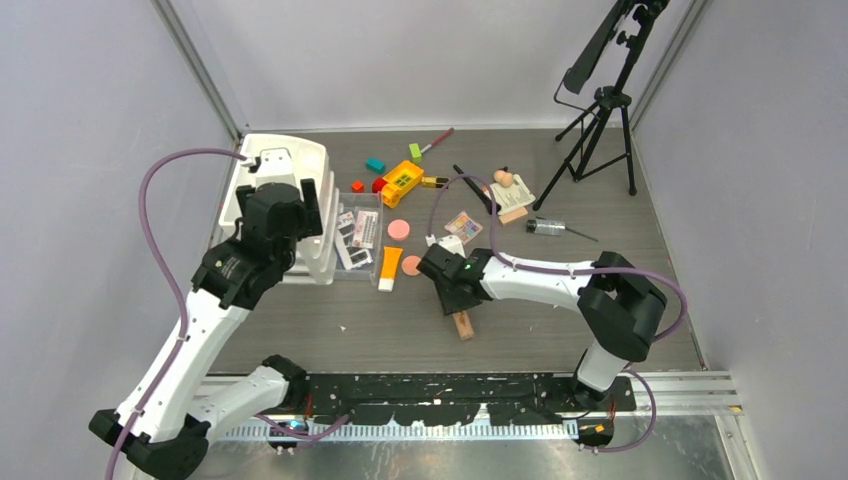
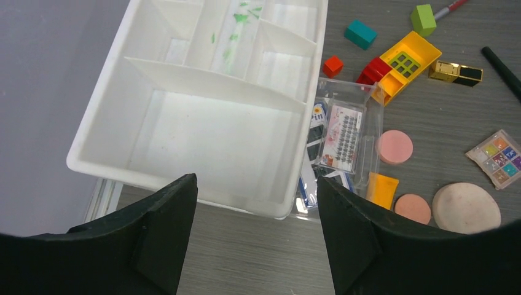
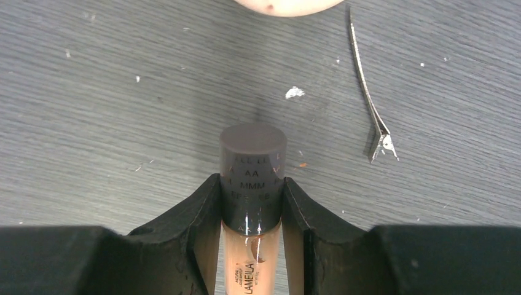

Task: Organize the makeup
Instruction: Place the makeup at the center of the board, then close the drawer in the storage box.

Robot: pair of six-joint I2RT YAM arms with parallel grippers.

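Tube: beige tube, clear body showing peach-beige liquid, black LAMEILA lettering down its side; smoky grey cap with faint letters.
Tube place: well to the right of the white tray, on its near side, between the right gripper's fingers.
Right gripper: partly closed, both pads pressed on the beige tube where cap meets body.
Left gripper: jaws wide apart, holding nothing, above the tray's near rim.
Other makeup: orange tube and pink compact just right of the tray; eyeshadow palette and gold-black lipstick farther right.
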